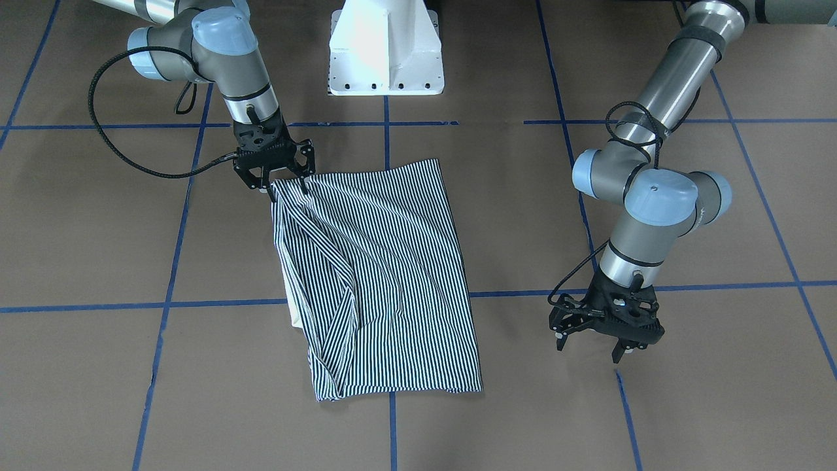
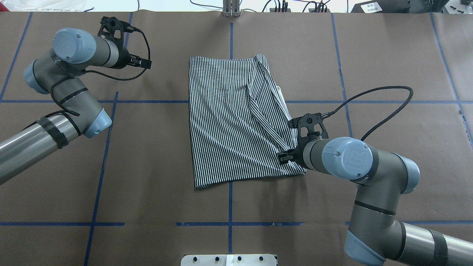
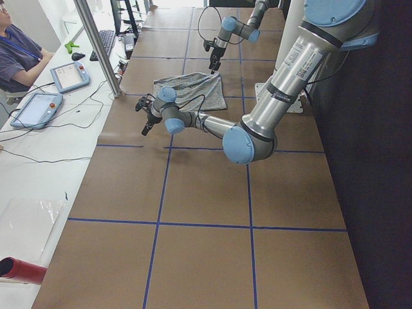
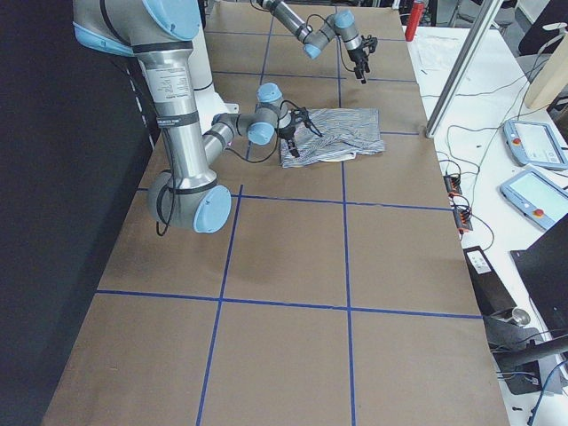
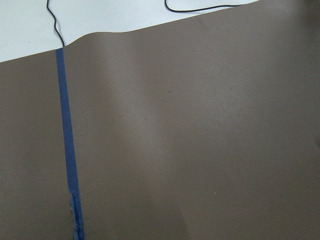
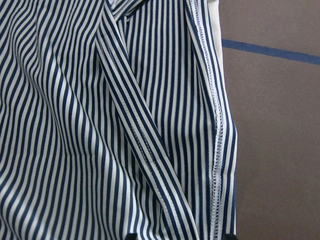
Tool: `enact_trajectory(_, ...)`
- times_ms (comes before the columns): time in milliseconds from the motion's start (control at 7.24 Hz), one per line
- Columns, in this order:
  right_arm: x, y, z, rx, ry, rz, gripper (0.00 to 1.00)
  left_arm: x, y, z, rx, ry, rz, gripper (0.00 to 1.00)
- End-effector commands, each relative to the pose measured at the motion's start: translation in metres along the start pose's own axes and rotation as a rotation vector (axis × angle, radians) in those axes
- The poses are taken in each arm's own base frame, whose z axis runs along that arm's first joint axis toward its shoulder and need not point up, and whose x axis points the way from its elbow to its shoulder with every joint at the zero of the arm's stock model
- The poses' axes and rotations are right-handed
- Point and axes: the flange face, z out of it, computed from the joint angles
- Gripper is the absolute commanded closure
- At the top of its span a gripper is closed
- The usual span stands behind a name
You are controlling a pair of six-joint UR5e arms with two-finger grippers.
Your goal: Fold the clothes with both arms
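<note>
If only one corner gets lifted: the shirt [image 1: 392,275] would likely swing and drag askew, because the left gripper [image 1: 589,352] hangs well apart from it and has no hold on the opposite corner.
If the grab goes shallow: the right gripper [image 1: 286,190] may catch only the top layer at the hem. The fold beneath, where the cream collar [image 1: 296,319] peeks out, could then fall open.
Left gripper: fingers spread wide, holding nothing, poised over bare brown paper [image 1: 98,229].
Shirt: folded to a rough rectangle, wrinkled, lying flat. One corner sits directly under the right gripper and the rest stretches away from it.
Right gripper: fingers apart, straddling that corner. The cloth between them looks flat, so by my reading it is not pinched yet.
</note>
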Motion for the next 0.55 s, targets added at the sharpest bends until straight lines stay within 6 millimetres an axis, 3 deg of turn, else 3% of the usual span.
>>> enact_trajectory(0,0.0041,0.0034,0.0083,-0.008,0.017,0.001,0.42,0.0018,0.0029,0.0019,-0.005,0.001,0.002,0.0)
enact_trajectory(415,0.0109,0.0103,0.0121,-0.019,0.029,0.018,0.46,-0.0009,0.0053,0.0028,-0.007,-0.003,0.001,0.0)
